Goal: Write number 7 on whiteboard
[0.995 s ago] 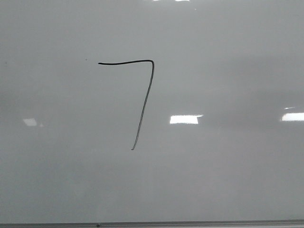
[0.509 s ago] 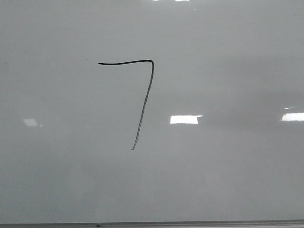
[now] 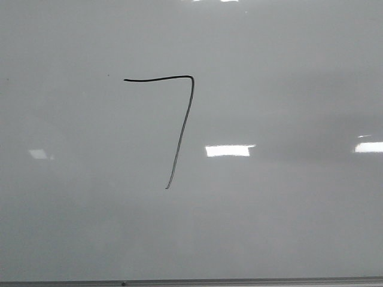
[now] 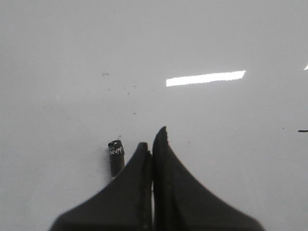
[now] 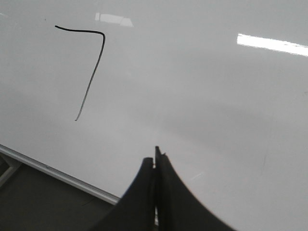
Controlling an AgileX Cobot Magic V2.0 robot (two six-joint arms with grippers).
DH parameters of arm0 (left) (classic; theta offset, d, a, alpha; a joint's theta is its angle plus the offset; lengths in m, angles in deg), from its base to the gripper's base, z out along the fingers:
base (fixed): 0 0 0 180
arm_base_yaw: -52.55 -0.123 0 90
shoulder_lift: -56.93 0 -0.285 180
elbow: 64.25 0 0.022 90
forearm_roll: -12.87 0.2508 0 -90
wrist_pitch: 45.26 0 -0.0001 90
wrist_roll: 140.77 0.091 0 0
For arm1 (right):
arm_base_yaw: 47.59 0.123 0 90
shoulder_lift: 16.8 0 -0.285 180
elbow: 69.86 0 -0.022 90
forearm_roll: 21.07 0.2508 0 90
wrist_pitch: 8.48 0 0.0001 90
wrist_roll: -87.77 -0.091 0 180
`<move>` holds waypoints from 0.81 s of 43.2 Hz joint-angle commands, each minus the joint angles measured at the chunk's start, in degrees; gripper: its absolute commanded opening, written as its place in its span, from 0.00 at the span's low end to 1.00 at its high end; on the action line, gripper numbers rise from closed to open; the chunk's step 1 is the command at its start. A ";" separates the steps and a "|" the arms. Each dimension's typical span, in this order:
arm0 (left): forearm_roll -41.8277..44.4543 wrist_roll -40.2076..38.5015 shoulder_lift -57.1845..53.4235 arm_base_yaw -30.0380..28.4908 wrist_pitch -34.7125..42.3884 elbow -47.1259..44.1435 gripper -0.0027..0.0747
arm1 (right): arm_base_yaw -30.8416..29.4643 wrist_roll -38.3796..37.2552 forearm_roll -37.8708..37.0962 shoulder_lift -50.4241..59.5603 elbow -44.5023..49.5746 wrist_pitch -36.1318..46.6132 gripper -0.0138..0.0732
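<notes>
The whiteboard (image 3: 287, 215) fills the front view, pale grey and glossy. The number 7 (image 3: 183, 128) is drawn on it in thin black line, left of centre, and it also shows in the right wrist view (image 5: 93, 71). Neither gripper appears in the front view. My left gripper (image 4: 152, 137) hangs over bare board (image 4: 216, 144), jaws pressed together with nothing between them. A short black marker end (image 4: 115, 156) with white lettering pokes out beside one finger. My right gripper (image 5: 153, 154) is shut and empty over the board near its frame, well apart from the 7.
Bright glare patches (image 3: 227, 150) lie on the board right of the 7. The thin grey frame edge (image 3: 239, 281) runs along the bottom of the front view. In the right wrist view the frame (image 5: 57, 174) borders a dark surface (image 5: 29, 202) beyond it.
The glare patch right of the 7 has widened toward the left. The 7 and the board look the same.
</notes>
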 commanded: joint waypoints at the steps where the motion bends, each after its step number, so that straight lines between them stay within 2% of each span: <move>1: -1.24 -0.03 0.12 0.30 3.78 1.59 0.01 | -0.27 0.10 1.97 -0.03 -1.50 3.21 0.09; 24: -1.59 -0.39 -0.43 0.96 4.42 -0.17 0.01 | -0.27 0.10 1.97 -0.03 -1.50 3.21 0.09; 27: 2.61 -3.33 -1.99 2.46 4.42 -1.90 0.01 | -0.27 0.10 1.97 -0.03 -1.50 3.21 0.09; 30: 9.96 -11.72 -4.56 4.80 5.70 -4.29 0.01 | -0.27 0.10 1.97 -0.03 -1.50 3.16 0.09; 35: 20.64 -21.54 -10.32 8.75 11.96 -10.69 0.01 | -0.27 0.10 1.97 -0.03 -1.50 3.16 0.09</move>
